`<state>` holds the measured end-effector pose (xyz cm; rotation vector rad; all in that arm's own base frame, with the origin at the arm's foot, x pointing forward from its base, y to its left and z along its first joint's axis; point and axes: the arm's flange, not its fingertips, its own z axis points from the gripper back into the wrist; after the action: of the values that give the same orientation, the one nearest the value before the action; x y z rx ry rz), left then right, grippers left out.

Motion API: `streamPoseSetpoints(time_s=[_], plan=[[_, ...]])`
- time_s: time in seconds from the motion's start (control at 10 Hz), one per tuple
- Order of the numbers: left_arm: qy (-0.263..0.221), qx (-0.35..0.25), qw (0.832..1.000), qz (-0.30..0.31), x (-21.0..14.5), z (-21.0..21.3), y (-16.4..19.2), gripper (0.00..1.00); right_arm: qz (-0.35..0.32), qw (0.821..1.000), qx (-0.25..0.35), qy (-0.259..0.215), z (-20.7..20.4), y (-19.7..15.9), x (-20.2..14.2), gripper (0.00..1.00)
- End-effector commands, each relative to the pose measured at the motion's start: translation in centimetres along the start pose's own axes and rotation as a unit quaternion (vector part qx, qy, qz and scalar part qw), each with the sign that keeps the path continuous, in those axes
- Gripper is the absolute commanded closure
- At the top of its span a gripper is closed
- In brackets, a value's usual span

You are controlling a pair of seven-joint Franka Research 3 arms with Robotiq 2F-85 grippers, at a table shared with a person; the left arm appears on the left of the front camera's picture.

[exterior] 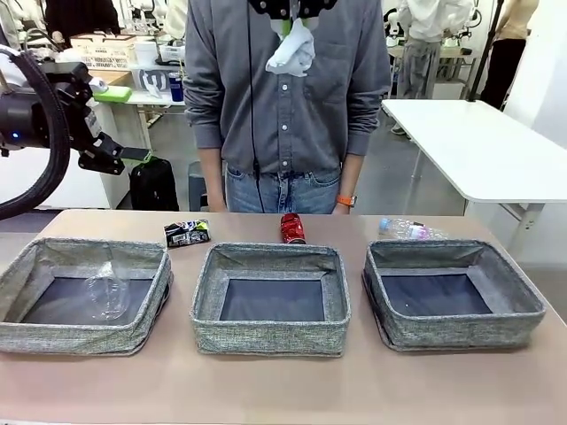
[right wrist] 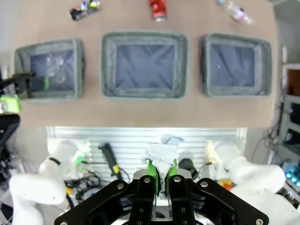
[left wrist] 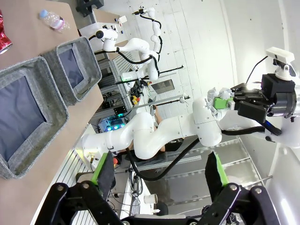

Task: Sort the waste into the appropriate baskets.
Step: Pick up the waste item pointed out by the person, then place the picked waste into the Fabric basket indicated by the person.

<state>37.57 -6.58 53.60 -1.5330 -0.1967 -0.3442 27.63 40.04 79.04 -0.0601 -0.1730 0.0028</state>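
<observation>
Crumpled white paper ball (right wrist: 161, 152) hangs creased from the right end effector (right wrist: 161, 169).

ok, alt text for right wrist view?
Right hand, shut on a crumpled white paper ball, looks down on three grey baskets. One end basket holds a clear plastic cup; two crushed cans and a bottle lie beyond.

The left claw (left wrist: 159, 173) and right claw (right wrist: 161, 171) are formed of black links pinned with silver screws and faced with green pads (left wrist: 104, 169). Behind the left claw a thick black cable (exterior: 58, 146) is seen.
</observation>
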Motion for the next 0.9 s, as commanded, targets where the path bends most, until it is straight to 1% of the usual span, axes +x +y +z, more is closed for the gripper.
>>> streamPoseSetpoints(time_s=[0.0, 0.8], plan=[[-0.006, -0.008, 1.000, 0.004, -0.01, -0.25, -0.49, 0.01, 0.002, 1.000, 0.002, 0.004, 0.01, 0.01, -0.10, 0.93], [-0.006, -0.008, 1.000, 0.004, -0.01, -0.25, -0.49, 0.01, 0.002, 1.000, 0.002, 0.004, 0.01, 0.01, -0.10, 0.93]])
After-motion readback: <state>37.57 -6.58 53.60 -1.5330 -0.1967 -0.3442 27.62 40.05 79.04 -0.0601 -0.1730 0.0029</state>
